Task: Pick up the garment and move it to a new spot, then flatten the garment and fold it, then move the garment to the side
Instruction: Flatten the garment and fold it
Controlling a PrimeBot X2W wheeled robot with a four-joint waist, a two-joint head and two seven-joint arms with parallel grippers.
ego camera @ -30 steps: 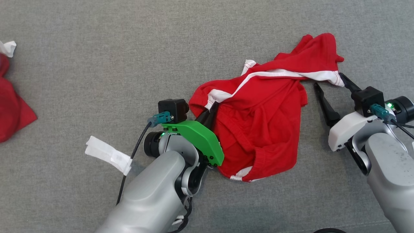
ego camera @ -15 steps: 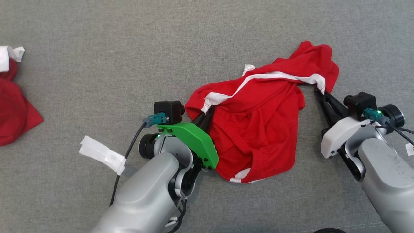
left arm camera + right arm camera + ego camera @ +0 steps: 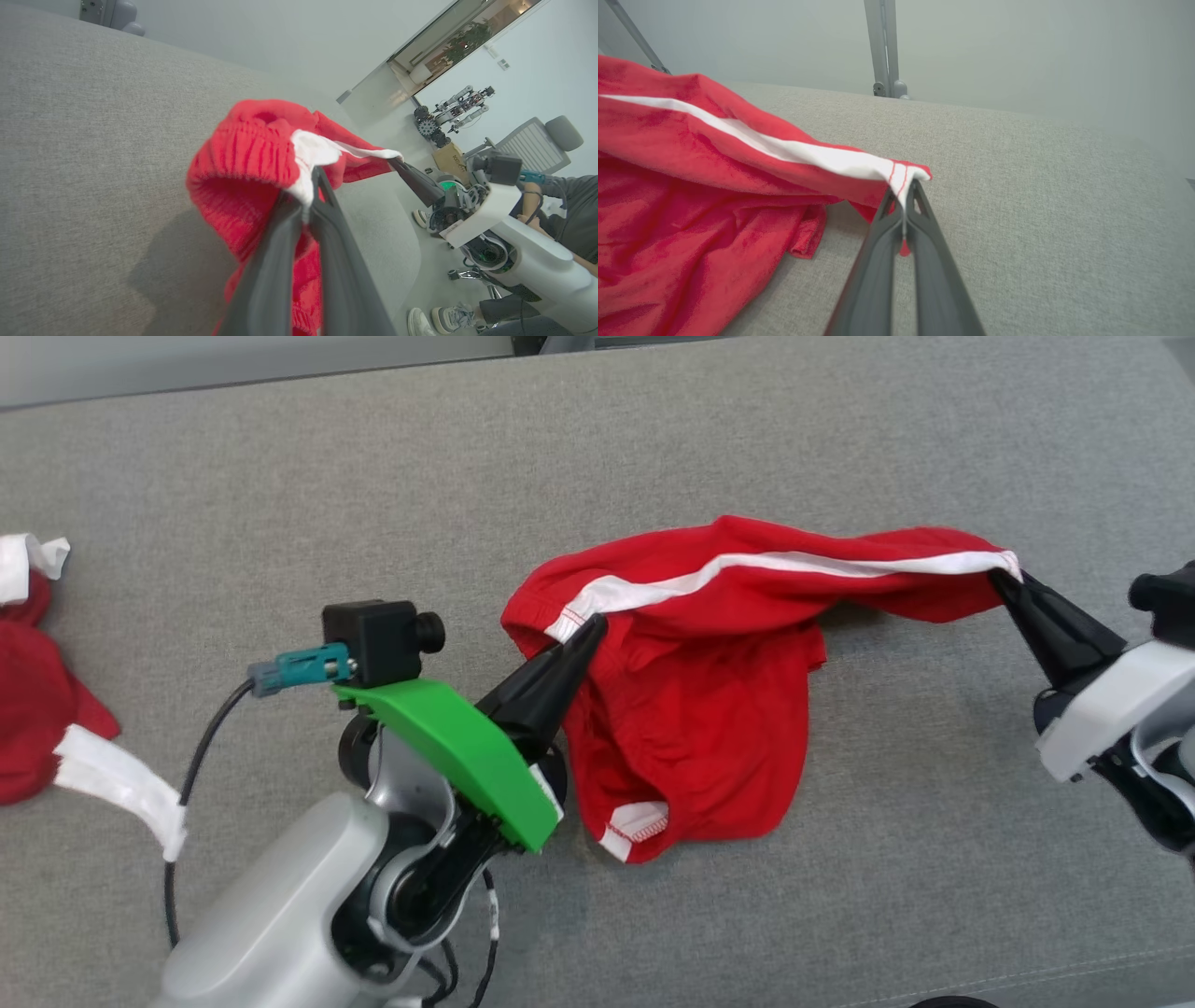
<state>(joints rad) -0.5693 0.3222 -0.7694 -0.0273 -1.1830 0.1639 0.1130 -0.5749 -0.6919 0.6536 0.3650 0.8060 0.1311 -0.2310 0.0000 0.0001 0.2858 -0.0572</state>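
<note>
Red garment (image 3: pixel 691 728); left gripper (image 3: pixel 597 622) and right gripper (image 3: pixel 998 574) each clamped on its white stripe (image 3: pixel 794 564) (cable tag (image 3: pixel 121 789) illegible)

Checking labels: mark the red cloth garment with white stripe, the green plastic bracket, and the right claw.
Red cloth garment with white stripe (image 3: pixel 700 728): head view, red middle panel.
Green plastic bracket (image 3: pixel 448 747): head view, flat top.
Right claw (image 3: pixel 904 193): right wrist view, closed tips.

Head overhead, wrists close on garment (image 3: pixel 700 728)
</note>
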